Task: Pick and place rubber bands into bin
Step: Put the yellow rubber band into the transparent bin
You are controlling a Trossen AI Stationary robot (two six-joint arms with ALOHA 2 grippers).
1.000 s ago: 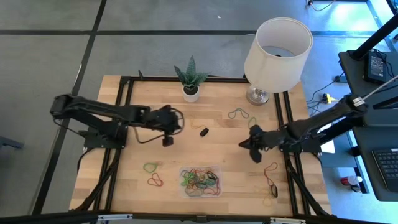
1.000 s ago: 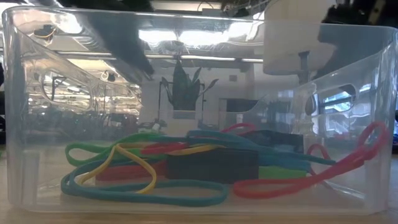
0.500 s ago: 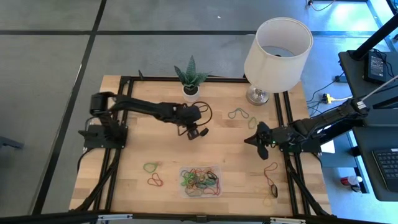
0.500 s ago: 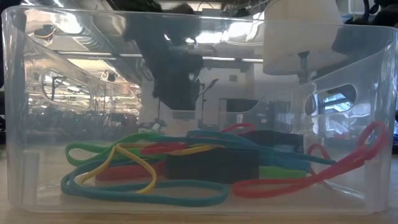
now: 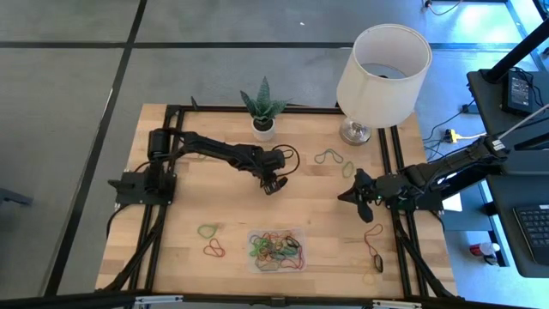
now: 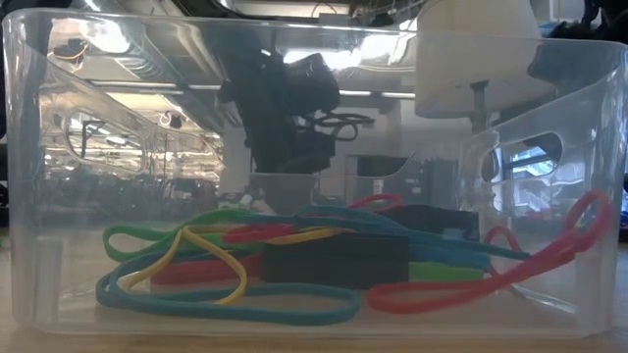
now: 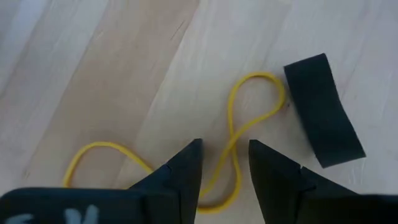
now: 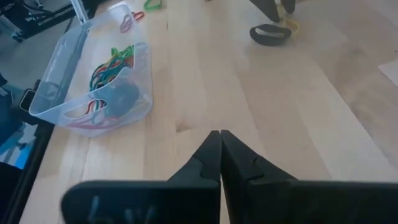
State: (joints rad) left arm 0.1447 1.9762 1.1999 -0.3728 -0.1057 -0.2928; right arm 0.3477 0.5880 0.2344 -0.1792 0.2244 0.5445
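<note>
I have the left gripper (image 7: 225, 171) low over the middle of the desk (image 5: 171, 240), jaws spread a little and straddling a yellow rubber band (image 7: 233, 140) that lies flat in a loose figure-eight. I line up on the thin crossing of the loop so the fingers can close on one strand without scraping the wood. A wide black band (image 7: 322, 111) lies just beside the yellow one, touching its far loop, so I judge a sloppy pinch could drag both.

The bin (image 5: 277, 249) sits near the front edge of the desk, already holding a tangle of coloured bands (image 6: 245, 265). More bands lie loose to its left (image 5: 208, 231) and right (image 5: 373, 245).

The right gripper (image 8: 219, 146) waits at the right side of the desk, jaws pressed together on nothing, clear of my reach.
</note>
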